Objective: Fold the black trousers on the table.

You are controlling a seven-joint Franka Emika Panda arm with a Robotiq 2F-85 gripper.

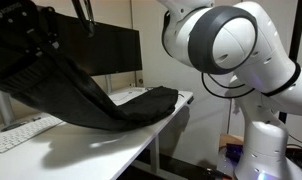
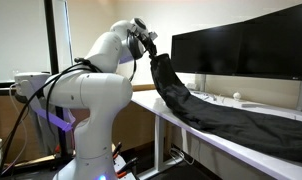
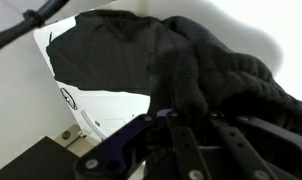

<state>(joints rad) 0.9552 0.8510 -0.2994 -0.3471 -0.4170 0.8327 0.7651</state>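
The black trousers [image 1: 103, 100] hang from my gripper [image 1: 36, 62] at one end, while the other end trails down onto the white table [image 1: 126, 142]. In the other exterior view the gripper [image 2: 152, 54] holds the cloth up high above the table's end, and the trousers [image 2: 213, 116] slope down along the table [image 2: 206, 138]. In the wrist view the gripper [image 3: 177, 112] is shut on a bunched fold of the trousers [image 3: 141, 55], with the rest spread below.
A large dark monitor [image 1: 111, 48] stands at the back of the table, also in the other exterior view [image 2: 241, 48]. A white keyboard [image 1: 21, 132] lies under the lifted cloth. A small round white object [image 2: 238, 98] sits near the monitor. The robot's base [image 2: 81, 166] stands beside the table.
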